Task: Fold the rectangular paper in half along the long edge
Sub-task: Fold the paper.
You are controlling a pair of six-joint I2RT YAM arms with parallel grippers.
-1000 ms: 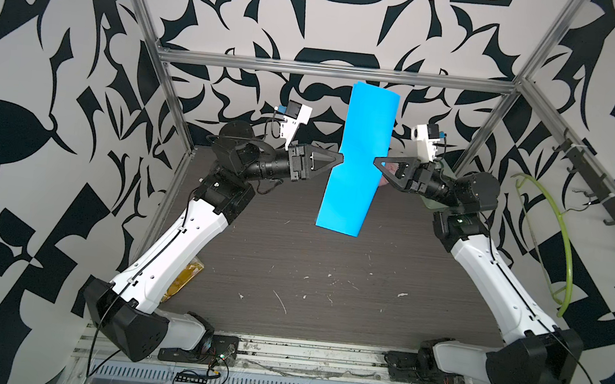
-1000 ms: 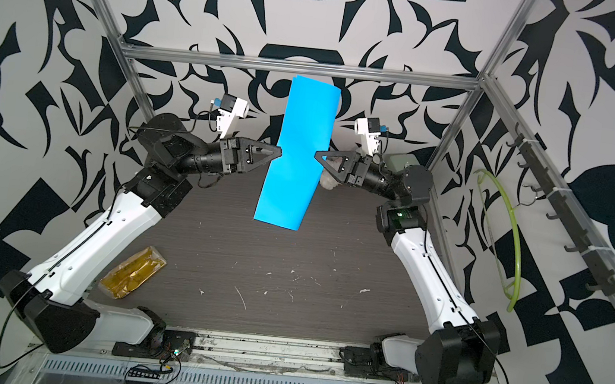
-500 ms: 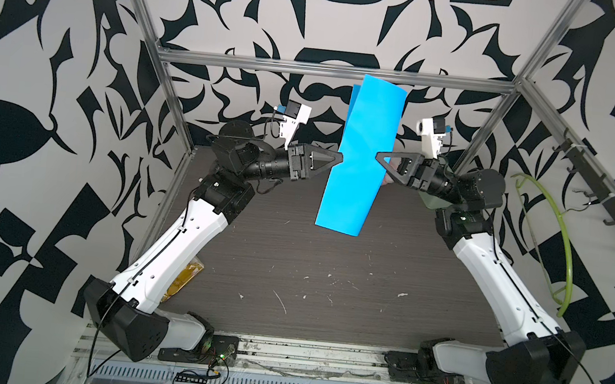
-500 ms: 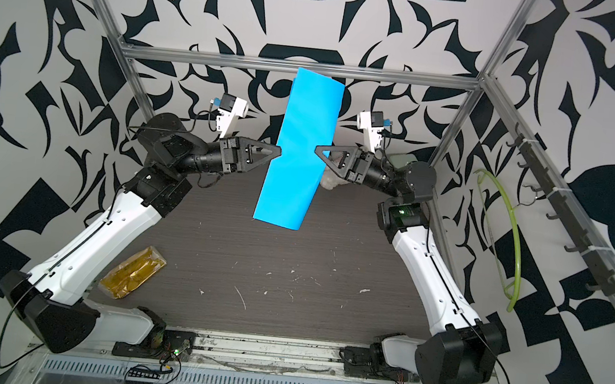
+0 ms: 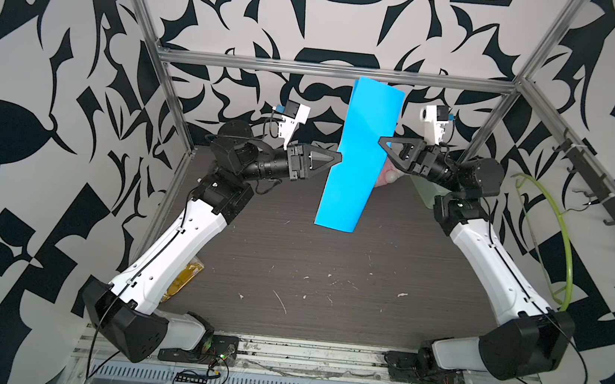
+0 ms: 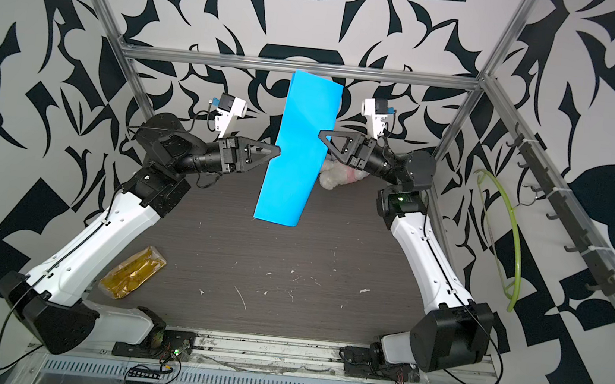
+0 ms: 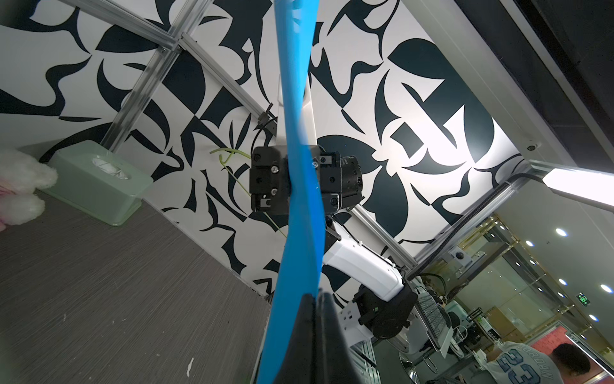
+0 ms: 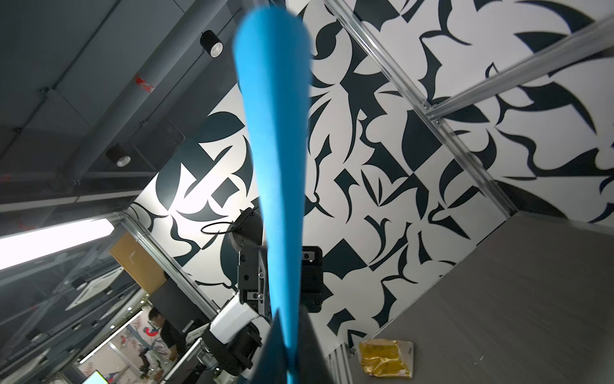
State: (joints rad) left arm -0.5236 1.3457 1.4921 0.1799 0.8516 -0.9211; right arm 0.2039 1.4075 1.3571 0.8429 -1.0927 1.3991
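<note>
Top views show paper broadside; wrist views, edge-on.

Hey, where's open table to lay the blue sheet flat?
The middle of the table, between the left arm and right arm, is bare but for small scraps. Crowded: the far corner with plush toy and tissue box, and the yellow packet by the left arm.
</note>
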